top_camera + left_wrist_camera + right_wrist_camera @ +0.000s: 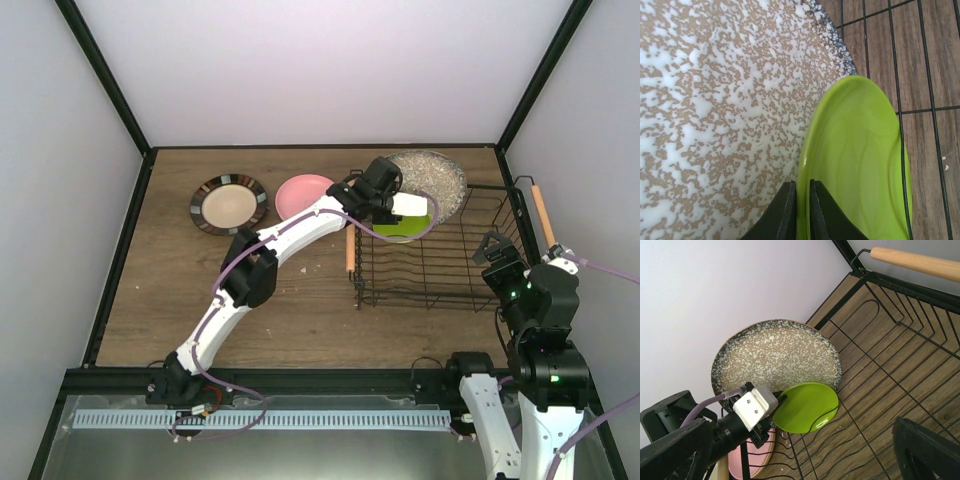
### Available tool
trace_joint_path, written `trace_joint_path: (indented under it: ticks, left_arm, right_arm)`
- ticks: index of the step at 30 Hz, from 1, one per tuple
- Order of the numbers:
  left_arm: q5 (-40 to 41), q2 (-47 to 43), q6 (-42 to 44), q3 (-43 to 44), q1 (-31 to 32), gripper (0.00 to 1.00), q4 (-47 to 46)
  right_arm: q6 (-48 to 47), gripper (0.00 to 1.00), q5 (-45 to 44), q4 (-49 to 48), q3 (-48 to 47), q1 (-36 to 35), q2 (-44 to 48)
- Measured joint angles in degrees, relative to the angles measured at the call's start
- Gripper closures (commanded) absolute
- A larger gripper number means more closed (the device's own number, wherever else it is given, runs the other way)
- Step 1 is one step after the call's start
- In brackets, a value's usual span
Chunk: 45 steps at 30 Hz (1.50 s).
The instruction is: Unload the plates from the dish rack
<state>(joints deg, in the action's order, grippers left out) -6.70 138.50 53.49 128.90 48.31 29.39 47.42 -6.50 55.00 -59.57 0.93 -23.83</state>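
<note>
The black wire dish rack (440,292) stands at the right of the table. A large speckled grey plate (434,176) leans upright at its far end. A small lime green plate (402,229) stands in front of it. My left gripper (396,206) is shut on the green plate's rim (860,160), one finger (786,212) on each face. My right gripper (497,252) is open and empty above the rack's near right corner, its fingers (925,450) wide apart. The cream plate with a dark brown rim (228,204) and the pink plate (300,195) lie on the table left of the rack. The pale orange and mint plates are out of view.
The rack's wooden handles run along its left side (349,250) and its right side (541,213). White walls with black frame posts (520,105) close in the back and sides. The left arm (290,235) reaches across the table over the pink plate's near edge.
</note>
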Motion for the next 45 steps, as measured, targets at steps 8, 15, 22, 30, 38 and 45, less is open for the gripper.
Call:
trace_joint_path:
  ticks: [8, 15, 22, 30, 38, 45]
  left_arm:
    - [0.6, 0.0, -2.0, 0.0, 0.1, 0.96, -0.3]
    - [2.1, 0.0, -3.2, 0.0, 0.3, 0.96, -0.6]
    - [4.9, -1.4, -4.0, -2.1, 1.2, 0.96, -1.9]
    - [9.5, -3.7, -4.2, -4.2, 2.5, 0.96, -4.7]
    - [12.9, -6.3, -4.3, -4.2, 3.6, 0.96, -8.0]
    - [13.6, -13.8, -7.4, -3.8, 4.1, 0.96, -7.9]
  right_arm:
    - [0.0, 0.00, 0.0, 0.0, 0.0, 0.0, 0.0]
    - [0.0, 0.00, 0.0, 0.0, 0.0, 0.0, 0.0]
    - [0.0, 0.00, 0.0, -0.1, 0.0, 0.0, 0.0]
    - [0.0, 0.00, 0.5, -0.5, 0.5, 0.0, 0.0]
    - [0.0, 0.00, 0.7, -0.5, 0.5, 0.0, 0.0]
    - [0.0, 0.00, 0.7, -0.2, 0.5, 0.0, 0.5]
